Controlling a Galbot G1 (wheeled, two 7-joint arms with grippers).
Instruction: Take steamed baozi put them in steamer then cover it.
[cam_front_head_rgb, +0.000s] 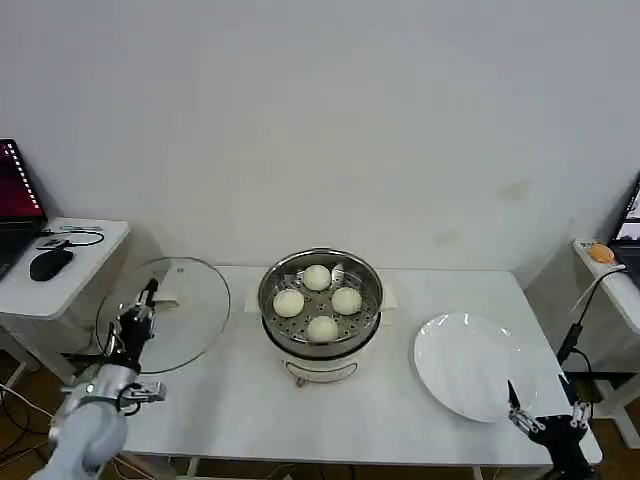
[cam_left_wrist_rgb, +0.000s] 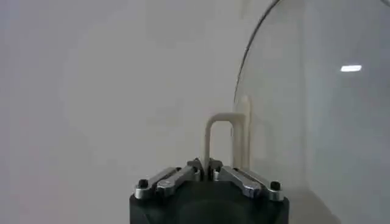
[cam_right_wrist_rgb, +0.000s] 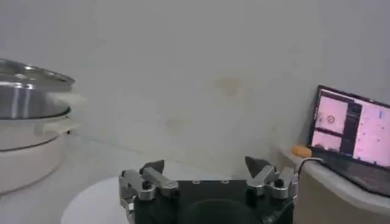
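- no readable brand or label anywhere. the laptop (cam_right_wrist_rgb: 352, 135) on the side desk shows a pinkish screen, but the text is too small to read
- steamer (cam_front_head_rgb: 320, 300) sits mid table on its white cooker base, w/ all four steamed baozi (cam_front_head_rgb: 317, 278) inside on the perforated floor, close together in a diamond
- white plate (cam_front_head_rgb: 470, 365) is on the robot's right side of the table, well apart from the steamer, nothing on it
- cover (cam_front_head_rgb: 170, 312) is off the steamer, at the table's left end. it's tilted up, not lying flat
- left gripper (cam_front_head_rgb: 148, 296) is clamped on the cover's pale handle. wrist cam shows the fingers pinched together around the handle loop (cam_left_wrist_rgb: 219, 143), glass rising just beside it
- right gripper (cam_front_head_rgb: 545, 415) is held well above the near right corner of the table, just beside the plate's edge, fingers spread wide, holding nothing
- left side table has a mouse (cam_front_head_rgb: 50, 263) and another laptop (cam_front_head_rgb: 18, 190), cut off by the frame edge
- steamer's lower base is partly cut off in the right wrist view
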